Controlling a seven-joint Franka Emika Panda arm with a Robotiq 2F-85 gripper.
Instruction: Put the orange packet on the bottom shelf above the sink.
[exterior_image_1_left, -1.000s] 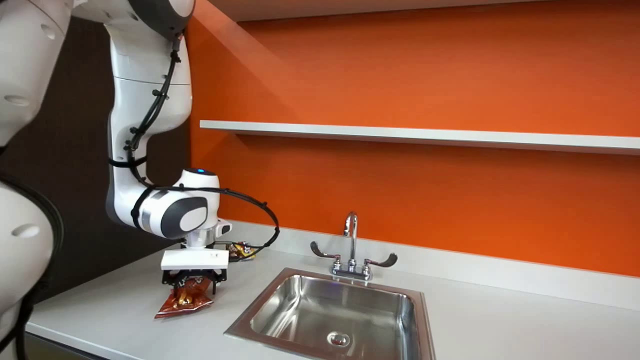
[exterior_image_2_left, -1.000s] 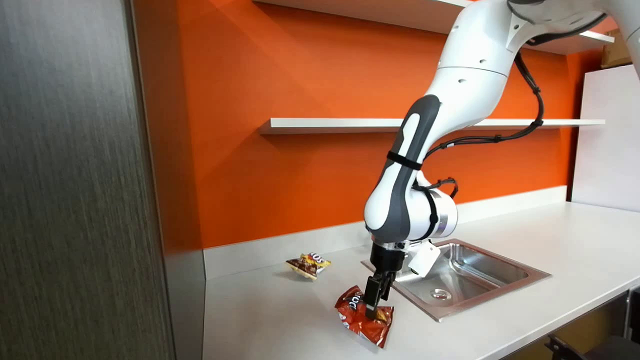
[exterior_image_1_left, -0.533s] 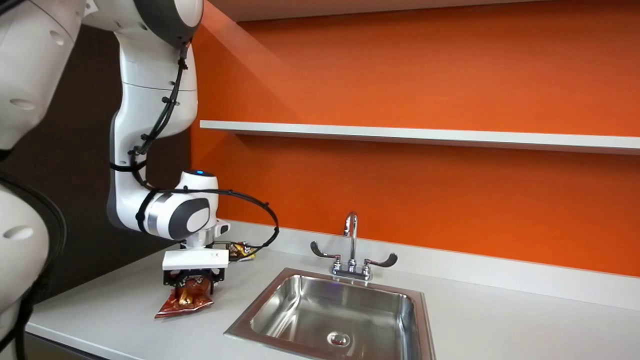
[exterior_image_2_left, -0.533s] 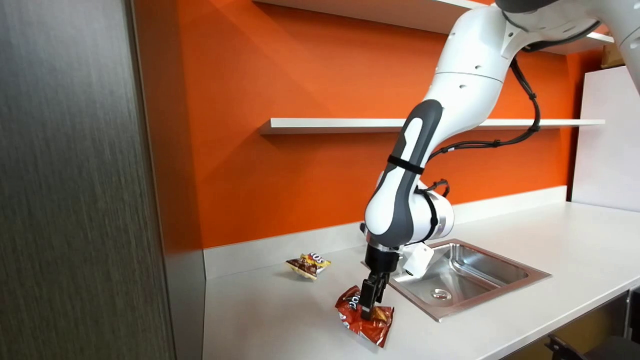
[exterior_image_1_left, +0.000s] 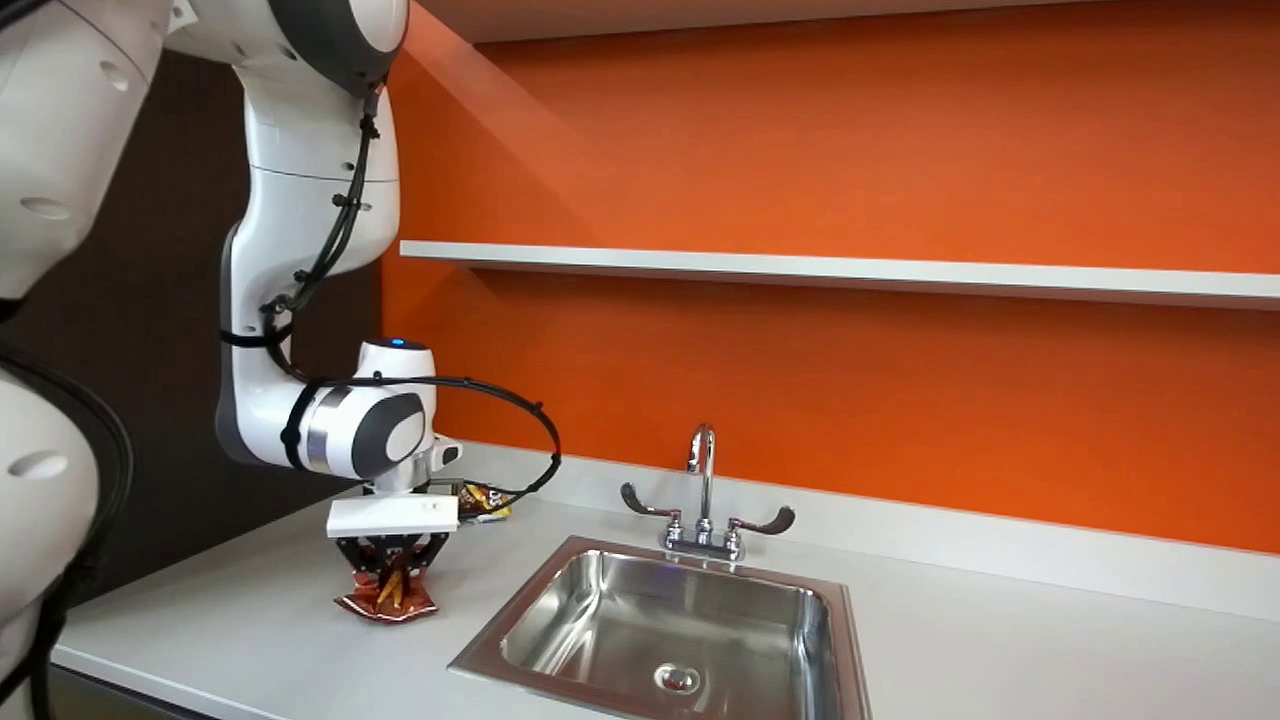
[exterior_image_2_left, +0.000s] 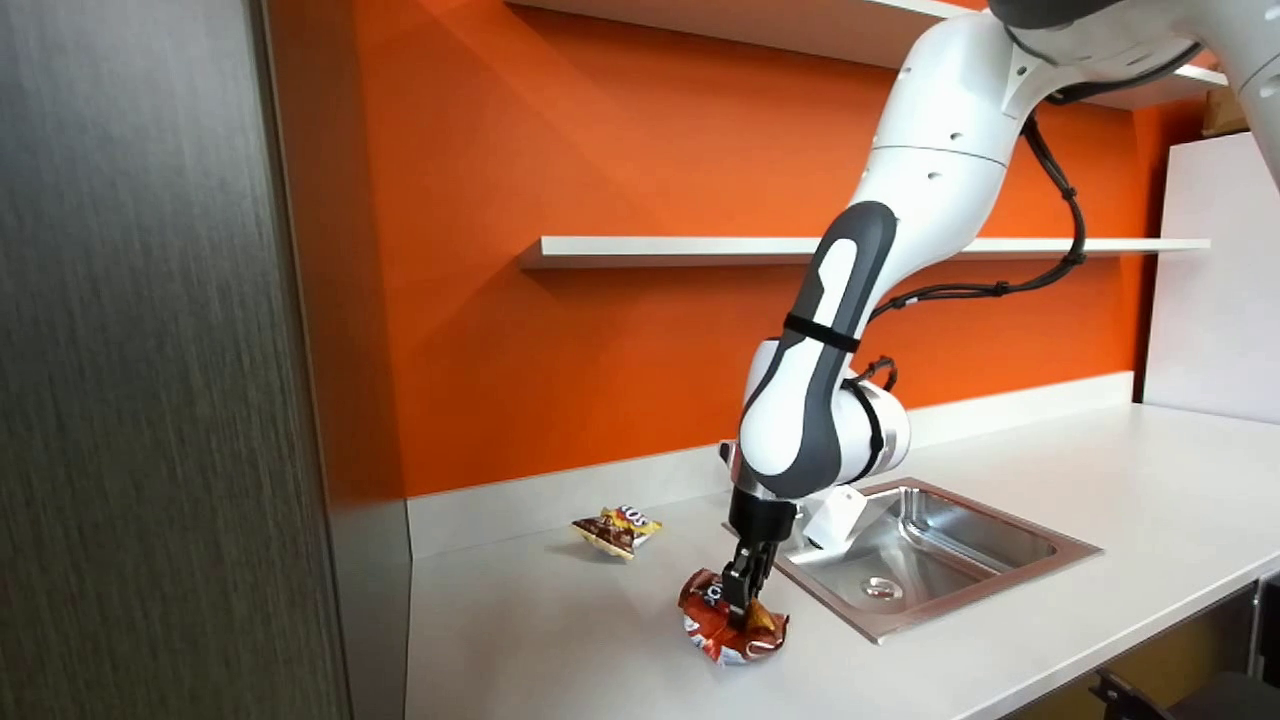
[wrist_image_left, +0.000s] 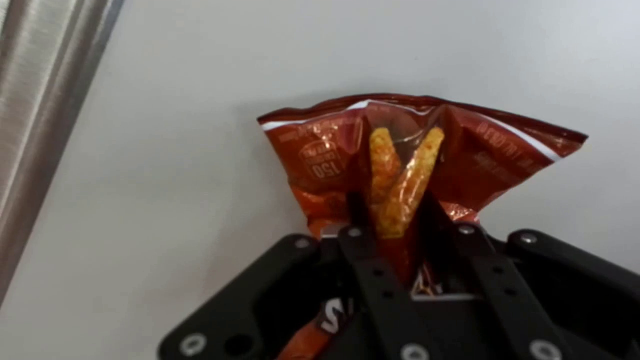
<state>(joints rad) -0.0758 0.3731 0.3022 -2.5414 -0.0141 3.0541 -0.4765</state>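
The orange packet (wrist_image_left: 320, 155) is pinched and bunched up between the fingers of my gripper (wrist_image_left: 392, 215) in the wrist view, its far edge fanned out. Both exterior views show the packet (exterior_image_1_left: 415, 603) (exterior_image_2_left: 710, 628) low at the counter, the gripper (exterior_image_1_left: 393, 575) (exterior_image_2_left: 738, 605) reaching down onto its middle; whether it touches the counter I cannot tell. The bottom shelf (exterior_image_1_left: 800, 266) (exterior_image_2_left: 680, 246) runs along the orange wall, well above the gripper. The sink (exterior_image_1_left: 530, 600) (exterior_image_2_left: 870, 622) is set in the counter beside the packet; its metal edge (wrist_image_left: 45, 115) shows in the wrist view.
A smaller brown-and-yellow snack packet (exterior_image_2_left: 617, 530) (exterior_image_1_left: 485, 500) lies near the backsplash. A chrome faucet (exterior_image_1_left: 705, 500) with two handles rises behind the sink. A dark tall panel (exterior_image_2_left: 180, 360) borders the counter, and a higher shelf (exterior_image_2_left: 760, 30) hangs overhead.
The gripper's fingers have come together, and the packet has crumpled and narrowed between them. The arm has shifted slightly; the smaller packet has stayed put.
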